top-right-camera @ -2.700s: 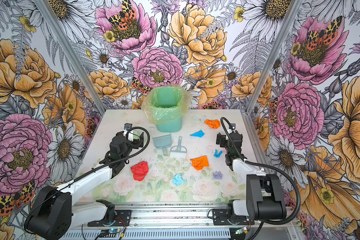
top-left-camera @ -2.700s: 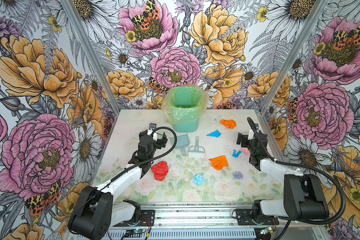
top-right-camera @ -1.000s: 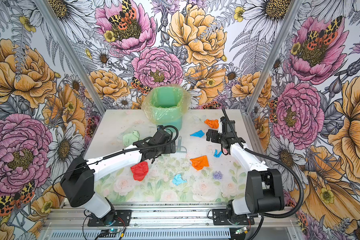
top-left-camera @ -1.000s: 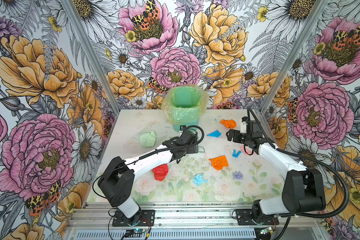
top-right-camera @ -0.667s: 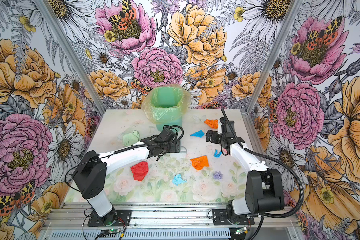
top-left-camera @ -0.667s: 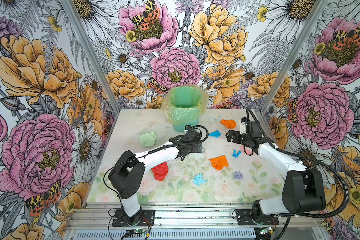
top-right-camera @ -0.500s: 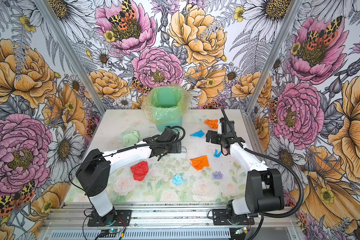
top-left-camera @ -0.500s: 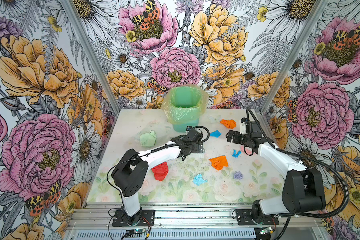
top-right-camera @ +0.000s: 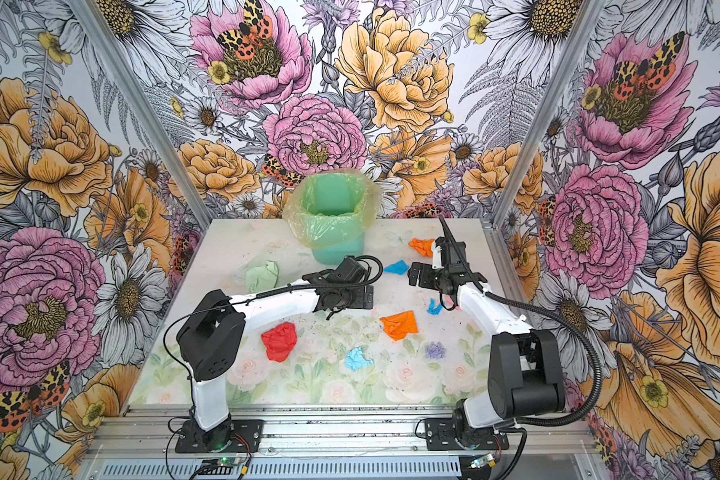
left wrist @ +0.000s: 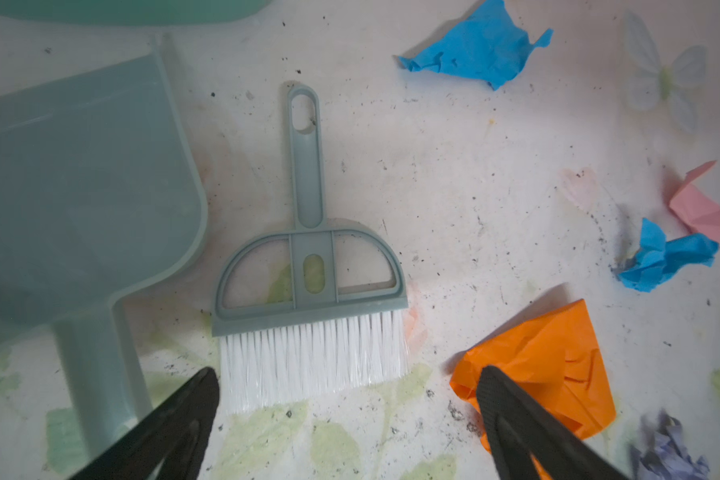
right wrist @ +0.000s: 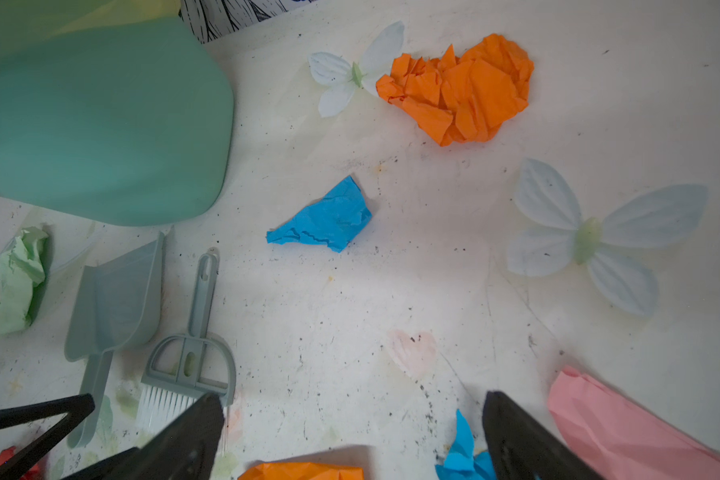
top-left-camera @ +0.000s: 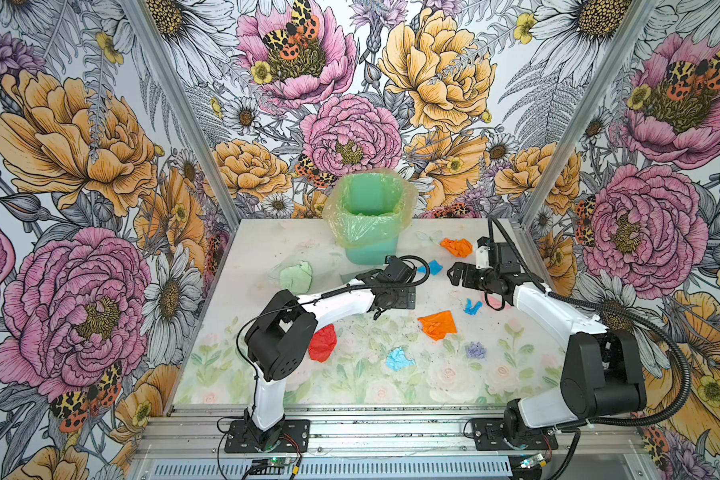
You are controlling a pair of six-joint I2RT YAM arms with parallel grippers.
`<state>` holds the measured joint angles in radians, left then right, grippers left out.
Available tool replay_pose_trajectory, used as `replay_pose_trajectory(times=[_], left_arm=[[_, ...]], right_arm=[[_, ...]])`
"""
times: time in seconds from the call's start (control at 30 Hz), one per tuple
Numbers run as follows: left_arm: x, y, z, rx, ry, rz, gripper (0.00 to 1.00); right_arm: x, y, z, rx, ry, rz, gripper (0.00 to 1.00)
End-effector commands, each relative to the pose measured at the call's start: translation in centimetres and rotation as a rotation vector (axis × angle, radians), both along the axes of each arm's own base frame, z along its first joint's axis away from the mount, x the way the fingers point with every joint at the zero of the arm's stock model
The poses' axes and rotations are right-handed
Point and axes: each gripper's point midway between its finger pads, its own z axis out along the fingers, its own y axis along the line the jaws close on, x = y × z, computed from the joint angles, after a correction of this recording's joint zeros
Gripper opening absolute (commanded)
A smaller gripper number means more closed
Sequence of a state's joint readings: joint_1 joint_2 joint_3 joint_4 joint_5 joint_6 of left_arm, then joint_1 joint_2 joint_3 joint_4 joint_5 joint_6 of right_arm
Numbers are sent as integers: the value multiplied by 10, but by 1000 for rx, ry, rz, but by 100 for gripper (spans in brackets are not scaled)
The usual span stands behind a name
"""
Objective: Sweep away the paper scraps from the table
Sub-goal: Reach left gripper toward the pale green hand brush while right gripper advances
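Note:
Several paper scraps lie on the table (top-left-camera: 255, 253): a red wad (top-left-camera: 322, 343), an orange one (top-left-camera: 437, 325), light blue ones (top-left-camera: 398, 358), another orange one (top-left-camera: 457, 247) at the back. My left gripper (top-left-camera: 391, 299) hangs open over the middle, its fingers either side of the bristles of the grey-blue brush (left wrist: 308, 282); it holds nothing (left wrist: 348, 390). The dustpan (left wrist: 75, 187) lies beside the brush. My right gripper (top-left-camera: 458, 275) is open and empty (right wrist: 352, 409) above bare table, with a small blue scrap (right wrist: 462, 453) by one finger.
A green bin (top-left-camera: 371, 224) lined with a yellowish bag stands at the back middle. A pale green wad (top-left-camera: 296, 275) lies left of it. A pink scrap (right wrist: 624, 424) sits under the right arm. Metal rails (top-left-camera: 350, 419) run along the front edge.
My left arm has swung from the table's left side to the middle and now covers the brush and dustpan in the top views. The right gripper has shifted left toward the middle and stayed open.

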<state>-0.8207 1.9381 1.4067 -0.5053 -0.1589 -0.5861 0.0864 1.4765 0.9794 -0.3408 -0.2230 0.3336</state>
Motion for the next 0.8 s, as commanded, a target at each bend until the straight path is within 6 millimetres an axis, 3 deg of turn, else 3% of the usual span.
replay_pose_trajectory(times=[0.0,0.23,0.77], left_arm=[[3,-7,10,-9,-15,3,99],[5,-10,6,21,-20,15,98],[11,-13,-11,31,4,38,72]], right_arm=[[3,5,11,13,-27,11,100],[-1,3,10,5,-27,8,100],[-14,-1,15,-13,-43,6,100]])
